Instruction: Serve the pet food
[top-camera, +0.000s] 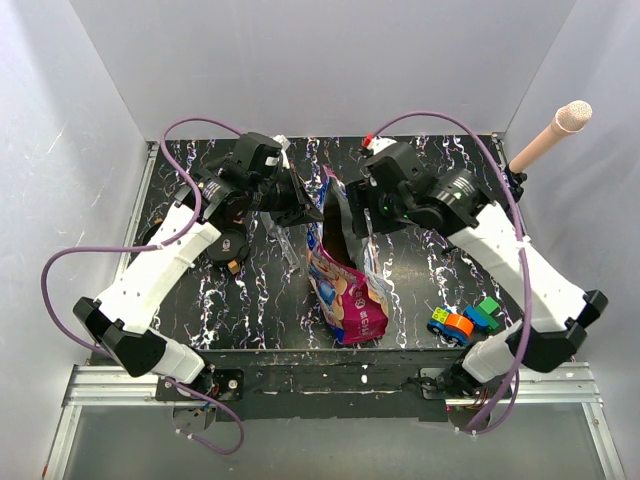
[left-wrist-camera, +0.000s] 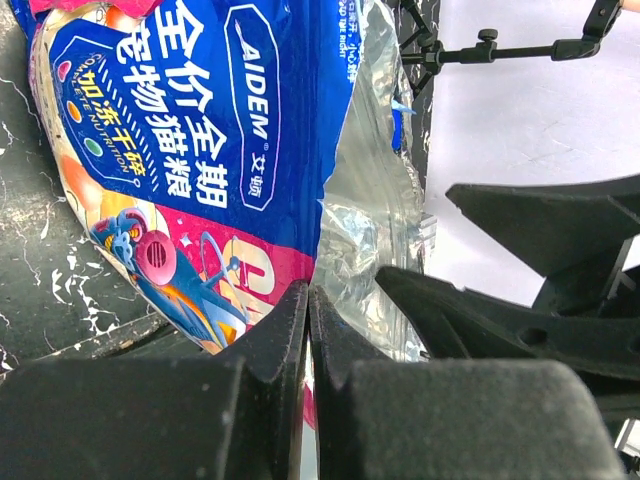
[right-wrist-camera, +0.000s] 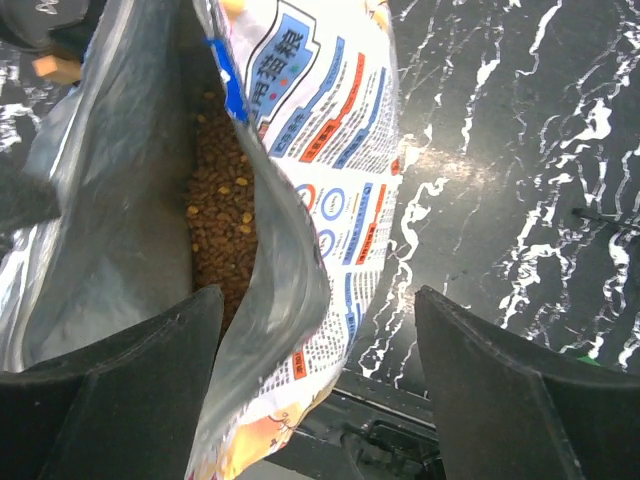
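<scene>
To the left of the glossy magenta-and-blue foil pet-food bag, which stands upright with its mouth open in the middle of the black, white-veined marbled table, a round black object sits on the tabletop beside the white left arm (what it is cannot be made out). At the bag's left rim the left gripper is clenched. Its two black fingers press flat together with a sliver of the bag's film pinched between them, the blue printed front on one side and the crinkled silver lining on the other. Inside the bag, well below the rim, lies the pet food: small dry brown kibble, a grainy mass against the silver inner wall. At the bag's right rim the right gripper is released, jaws spread wide. They straddle the bag's right wall, one finger on the lining side and the other outside over the table. To the right of the bag, well apart from it, sits a cluster of colourful plastic toy blocks. Farther right and behind the bag, a pale pink foam-tipped rod leans outward.
</scene>
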